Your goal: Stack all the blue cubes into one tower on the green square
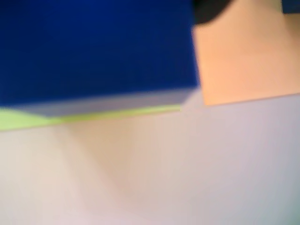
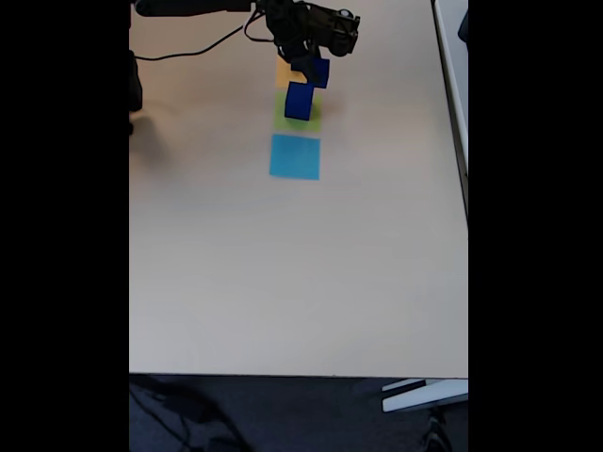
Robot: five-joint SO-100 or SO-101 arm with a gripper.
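At far end of table [image 2: 283, 282] in fixed view, my gripper [image 2: 300, 68] hangs over row of paper squares. Dark blue cube [image 2: 300, 100] sits on green square [image 2: 303, 121]; second blue cube [image 2: 318, 72] just behind it, up at my fingers, over orange square [image 2: 283, 72]. Light-blue square [image 2: 295, 156] lies near, bare. Wrist view: blurred blue cube [image 1: 93, 47] close, green square [image 1: 28, 118] edge beneath, orange square [image 1: 243, 56] beside. Finger spread: cannot tell.

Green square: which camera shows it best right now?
The fixed view: the green square shows its place between the orange and light-blue squares, a blue cube on it. The wrist view gives a blurred green strip.
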